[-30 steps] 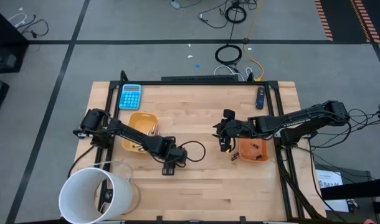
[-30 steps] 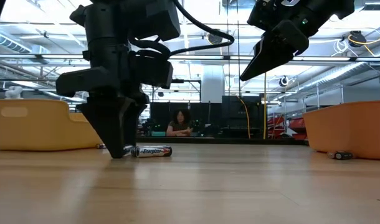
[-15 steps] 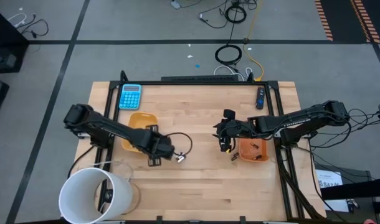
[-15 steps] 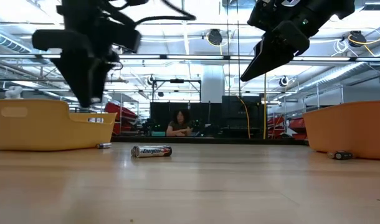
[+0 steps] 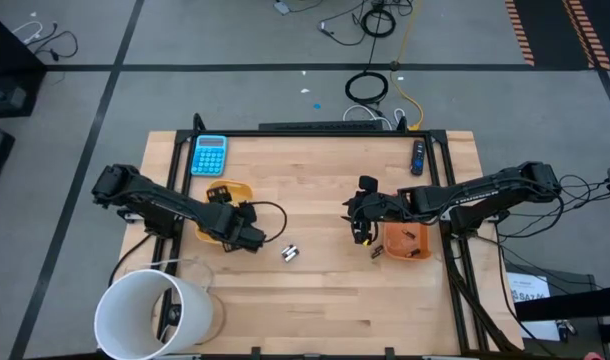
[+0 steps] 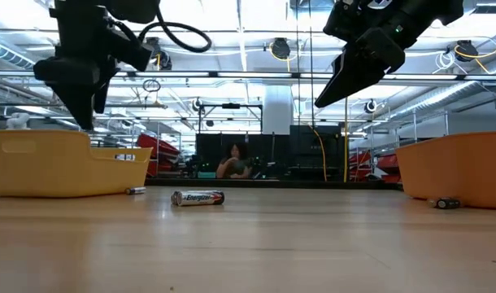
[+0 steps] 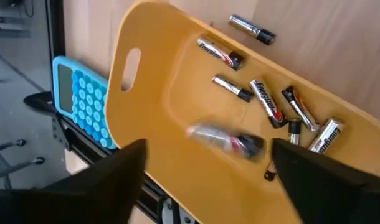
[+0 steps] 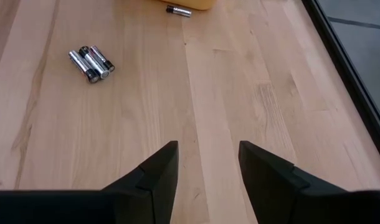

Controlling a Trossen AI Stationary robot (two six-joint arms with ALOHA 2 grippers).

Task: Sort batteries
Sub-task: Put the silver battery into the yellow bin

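My left gripper point(image 7: 209, 180) hangs open above the left orange tray point(image 5: 243, 188), which holds several silvery-and-dark batteries point(image 7: 268, 106). One blurred battery point(image 7: 224, 138) shows loose between its fingers, over the tray floor. A small cluster of batteries point(image 5: 290, 253) lies on the wood mid-table, also seen in the right wrist view point(image 8: 90, 62). One battery point(image 7: 252, 29) lies just outside the left tray. My right gripper point(image 8: 205, 168) hovers open above the table beside the right orange tray point(image 5: 407, 243); a dark battery point(image 6: 447, 203) lies at that tray's foot.
A blue calculator point(image 5: 209, 155) lies at the far left, beyond the left tray. A white bucket point(image 5: 150, 315) stands at the near left corner. A dark remote-like object point(image 5: 418, 157) lies by the far right rail. A person point(image 6: 236, 163) sits far behind the table.
My left gripper has risen from the table beside the loose batteries and moved left and farther back, ending above the left tray. The battery cluster it stood over now lies uncovered. My right arm has kept still.
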